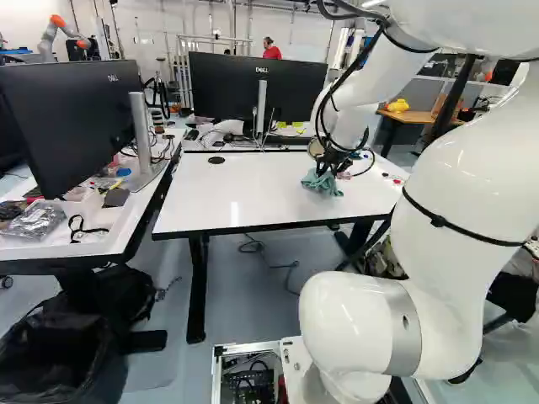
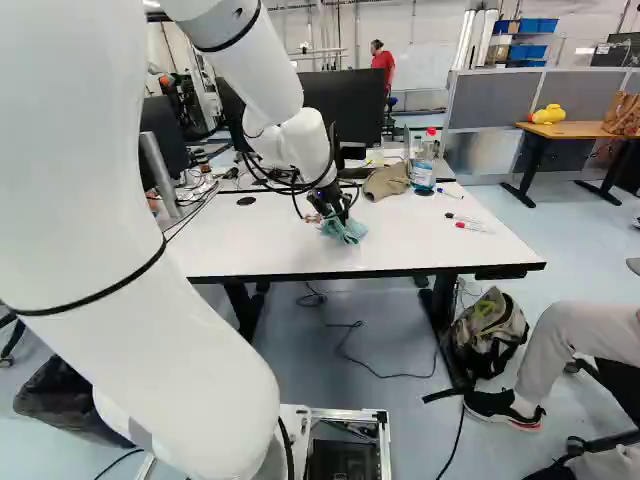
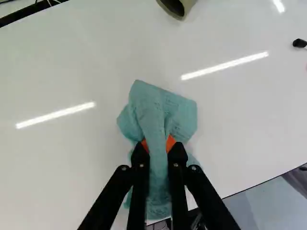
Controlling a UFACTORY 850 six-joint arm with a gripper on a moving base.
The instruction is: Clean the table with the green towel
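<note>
The gripper is low over the white table, at the end of the arm in the right base view. In the wrist view both orange pads of the gripper press on the green towel from two sides, with a bunched fold between them. The towel spreads ahead of the fingertips and hangs back under the gripper; it shows as a crumpled teal heap on the table in the left base view. Whatever lies beneath the towel is hidden.
Behind the towel are a tan cap and a clear bottle; markers lie to their right. Monitors stand beyond and on the left desk. A backpack and a seated person are right of the table. Another robot is far back.
</note>
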